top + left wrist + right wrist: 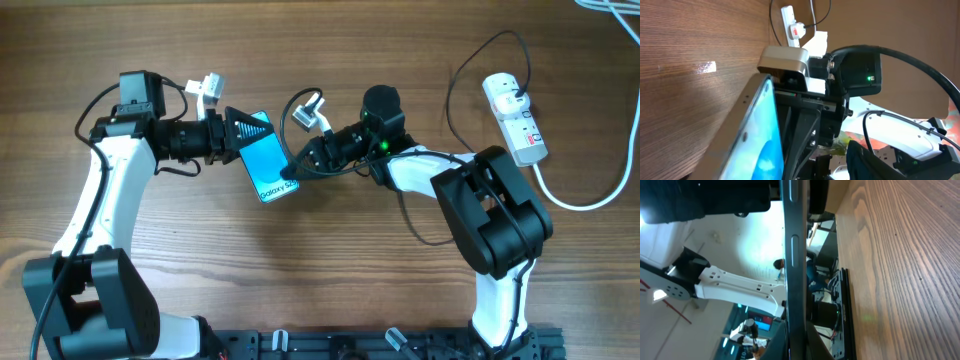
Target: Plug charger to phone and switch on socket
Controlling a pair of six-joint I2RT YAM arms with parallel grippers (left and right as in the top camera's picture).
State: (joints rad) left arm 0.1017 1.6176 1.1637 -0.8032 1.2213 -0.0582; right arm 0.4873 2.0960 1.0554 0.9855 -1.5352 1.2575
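My left gripper (240, 135) is part open at the top end of the phone (268, 160), which is tilted above the table, cyan screen up. The screen shows as a slanted strip in the lower left wrist view (760, 137). My right gripper (297, 166) is closed on the phone's right edge near its bottom; the right wrist view shows that edge (792, 255) running down between the fingers (792, 347). The charger's black cable (455, 85) runs from its white plug (513, 98) in the socket (517, 120) towards my right arm. Its connector tip is hidden. The socket also shows in the left wrist view (791, 22).
The socket's thick white cord (590, 200) loops off the right edge. Another white cable (610, 15) crosses the top right corner. The right arm's base (443, 343) stands right of centre. A black rail (380, 345) runs along the front edge.
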